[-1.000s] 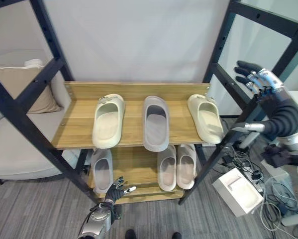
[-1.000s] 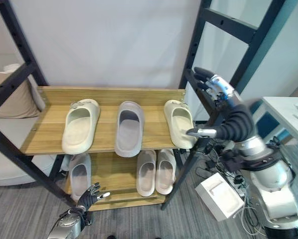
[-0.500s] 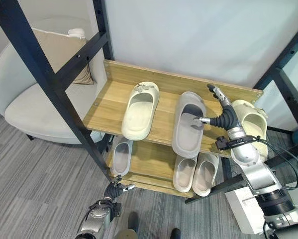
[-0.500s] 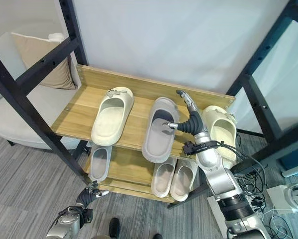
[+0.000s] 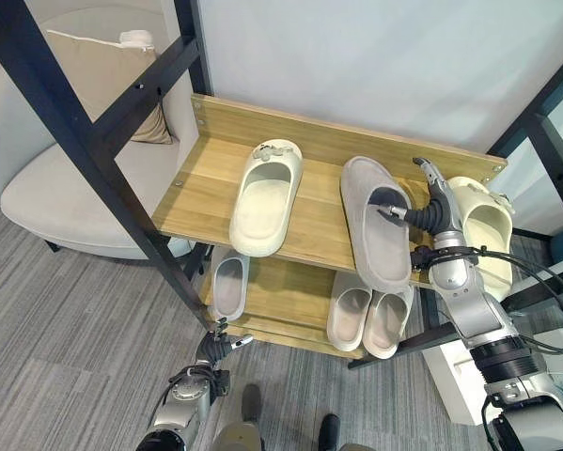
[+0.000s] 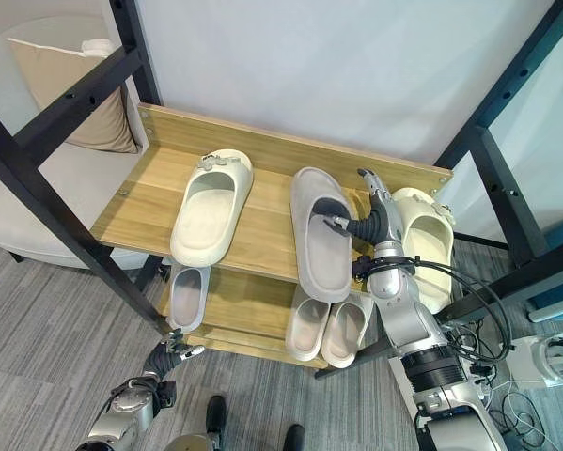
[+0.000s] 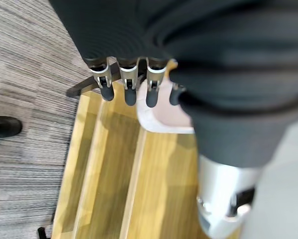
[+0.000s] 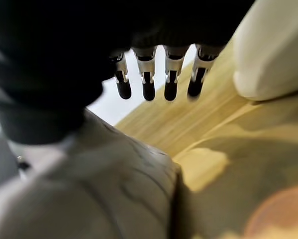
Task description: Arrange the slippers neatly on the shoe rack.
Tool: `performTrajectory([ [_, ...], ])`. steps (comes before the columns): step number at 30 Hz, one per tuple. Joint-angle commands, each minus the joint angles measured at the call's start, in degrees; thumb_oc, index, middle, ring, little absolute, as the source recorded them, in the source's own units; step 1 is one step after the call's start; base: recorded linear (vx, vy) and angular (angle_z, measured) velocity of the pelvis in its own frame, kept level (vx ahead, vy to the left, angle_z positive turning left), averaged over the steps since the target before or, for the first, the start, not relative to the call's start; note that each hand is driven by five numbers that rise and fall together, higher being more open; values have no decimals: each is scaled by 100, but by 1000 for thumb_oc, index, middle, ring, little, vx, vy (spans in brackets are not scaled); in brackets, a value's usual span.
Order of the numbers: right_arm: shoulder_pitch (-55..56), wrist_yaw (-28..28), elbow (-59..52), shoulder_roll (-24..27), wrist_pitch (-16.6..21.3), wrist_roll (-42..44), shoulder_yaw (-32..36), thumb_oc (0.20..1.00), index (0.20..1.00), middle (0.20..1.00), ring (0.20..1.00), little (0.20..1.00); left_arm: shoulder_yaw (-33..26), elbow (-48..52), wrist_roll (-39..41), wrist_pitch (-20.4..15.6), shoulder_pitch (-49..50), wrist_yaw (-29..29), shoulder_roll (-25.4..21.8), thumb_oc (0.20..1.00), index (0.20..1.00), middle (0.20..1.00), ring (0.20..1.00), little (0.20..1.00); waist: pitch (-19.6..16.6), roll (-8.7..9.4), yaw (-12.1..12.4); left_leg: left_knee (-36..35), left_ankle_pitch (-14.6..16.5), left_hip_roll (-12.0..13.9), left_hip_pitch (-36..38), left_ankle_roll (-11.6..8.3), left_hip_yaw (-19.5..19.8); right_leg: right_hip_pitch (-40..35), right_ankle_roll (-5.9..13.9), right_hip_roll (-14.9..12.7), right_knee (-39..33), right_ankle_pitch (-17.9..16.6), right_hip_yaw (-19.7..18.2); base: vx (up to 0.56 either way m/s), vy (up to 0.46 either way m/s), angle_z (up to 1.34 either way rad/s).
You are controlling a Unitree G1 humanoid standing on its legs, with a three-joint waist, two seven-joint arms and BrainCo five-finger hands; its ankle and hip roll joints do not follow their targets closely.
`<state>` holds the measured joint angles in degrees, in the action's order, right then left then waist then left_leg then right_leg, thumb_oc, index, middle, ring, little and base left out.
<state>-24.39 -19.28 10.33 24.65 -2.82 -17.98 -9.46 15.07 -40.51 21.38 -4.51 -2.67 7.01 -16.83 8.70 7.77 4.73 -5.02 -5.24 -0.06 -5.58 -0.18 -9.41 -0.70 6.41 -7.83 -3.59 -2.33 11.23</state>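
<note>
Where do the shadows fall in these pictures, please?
Left eye view: the upper wooden shelf shades the pale slippers on the lower shelf. Right wrist view: a dark shadow lies on that shelf beside the cream rubber slipper.

Looks like a home entryway or living room: a wooden shoe rack (image 5: 215, 193) of slippers (image 5: 265, 195), a cushioned armchair (image 5: 65, 178) with a pillow (image 5: 121, 66), grey carpet (image 5: 65, 329).

Head stereo pair looks down, sharing shoe rack (image 5: 206, 202); wrist cameras close.
</note>
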Motion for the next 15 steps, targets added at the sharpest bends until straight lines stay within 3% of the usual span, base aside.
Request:
performTrajectory([
  [1,-224,-81,691,36,-147,400,-80,200,200,200,200,200,122,132,12,-171,-354,45,30,1000,1000,1000,1000,1000,-7,-175,196,2,209,107,226,-184,85,-238,403,-115,421,121,41,0,0,0],
  [5,-312,235,939,-312,484,2227,-318,200,200,200,200,200,213,86,48,-190,-386,26,31,1000,1000,1000,1000,1000,13,-173,258,2,190,94,228,-184,117,-239,397,-102,457,145,66,1,-3,-1],
  [7,-392,363,761,-231,565,2326,-469,200,200,200,200,200,204,101,61,-186,-369,-14,-5,1000,1000,1000,1000,1000,19,-165,270,2,189,102,244,-187,105,-233,395,-99,483,148,59,0,0,0],
  [8,-174,293,-620,-212,887,2499,-265,200,200,200,200,200,10,210,73,-172,-338,24,-41,1000,1000,1000,1000,1000,40,-175,216,2,201,111,267,-187,81,-218,393,-92,495,164,33,0,0,0],
  [10,-65,293,-923,-216,960,2479,-160,200,200,200,200,200,-26,227,64,-172,-320,45,-44,1000,1000,1000,1000,1000,37,-174,202,2,203,110,272,-188,85,-221,392,-91,498,173,36,19,-9,7],
  [11,184,176,-1907,-344,1290,2449,175,200,200,200,200,200,-172,274,85,-186,-238,159,-47,1000,1000,1000,1000,1000,32,-185,143,2,207,120,278,-190,79,-204,388,-89,510,195,28,16,-7,7],
  [14,445,284,-2622,-561,1566,2781,269,200,200,200,200,200,-257,297,131,-201,-127,235,-40,1000,1000,1000,1000,1000,11,-181,86,2,208,133,288,-197,55,-195,381,-87,512,200,19,5,-1,10],
  [15,602,618,-3105,-672,1779,3260,123,200,200,200,200,200,-337,302,182,-208,-49,278,-19,1000,1000,1000,1000,1000,-2,-178,47,2,202,149,295,-205,28,-196,375,-83,499,193,6,-3,-7,-3],
])
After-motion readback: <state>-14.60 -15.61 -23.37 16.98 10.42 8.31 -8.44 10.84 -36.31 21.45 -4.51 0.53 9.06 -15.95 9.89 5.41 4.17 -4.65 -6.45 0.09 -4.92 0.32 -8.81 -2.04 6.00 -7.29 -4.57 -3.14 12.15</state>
